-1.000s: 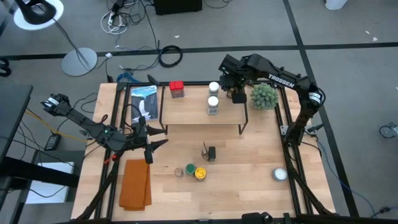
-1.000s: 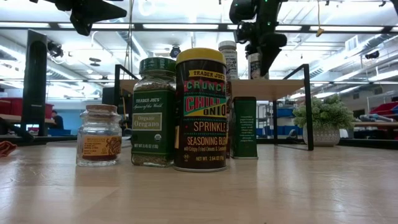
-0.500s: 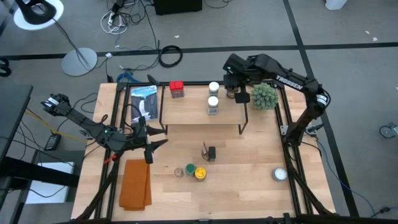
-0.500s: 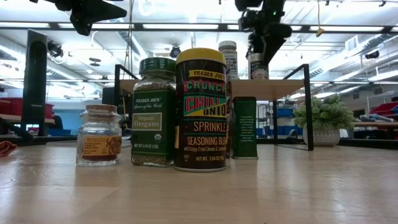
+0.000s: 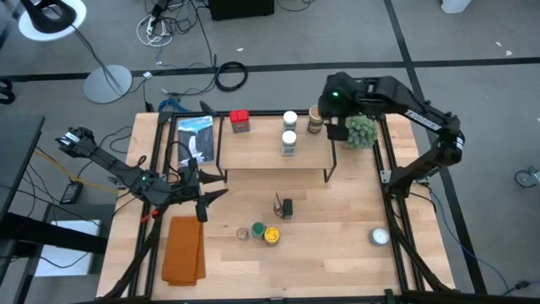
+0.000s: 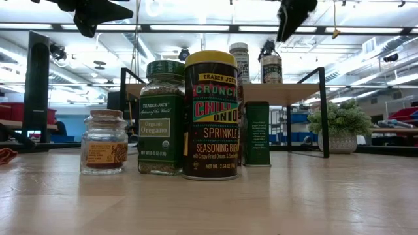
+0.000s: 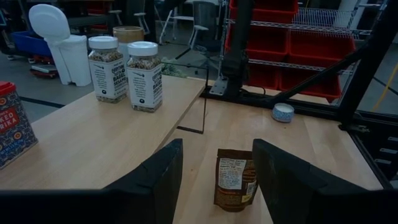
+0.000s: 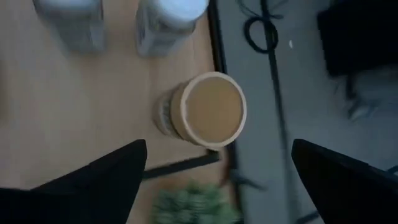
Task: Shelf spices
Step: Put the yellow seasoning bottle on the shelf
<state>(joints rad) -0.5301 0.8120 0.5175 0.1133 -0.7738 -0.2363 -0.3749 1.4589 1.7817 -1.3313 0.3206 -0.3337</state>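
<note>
Four spices on the shelf (image 5: pixel 253 152): a red square tin (image 5: pixel 240 121) at its left end, two white-lidded jars (image 5: pixel 289 138) near the middle, and a tan-lidded jar (image 5: pixel 315 119) at its right end; all are seen standing upright.
Left gripper (image 5: pixel 205 196): held in front of the shelf's left end, above the tabletop; the fingers (image 7: pixel 155 180) are seen apart with nothing between them.
Orange cloth (image 5: pixel 183 250): laid flat well in front of the shelf, to the left.
Dark pouch (image 5: pixel 288 207): stood on the table (image 5: pixel 354 236) just in front of the shelf's middle.
Three jars in a row: a small glass jar (image 6: pixel 104 141), a green-lidded oregano jar (image 6: pixel 160 117) and a yellow-lidded seasoning jar (image 6: pixel 210 115), set farther in front of the shelf than the pouch.
Right gripper (image 5: pixel 332 105): held above the shelf's right end, over the tan-lidded jar; the fingers (image 8: pixel 99 177) are spread wide and clear of the lid.
Green plant ball (image 5: pixel 359 130): set just beside the shelf's right end.
White round object (image 5: pixel 380 237): placed well in front of the shelf, to the right.
</note>
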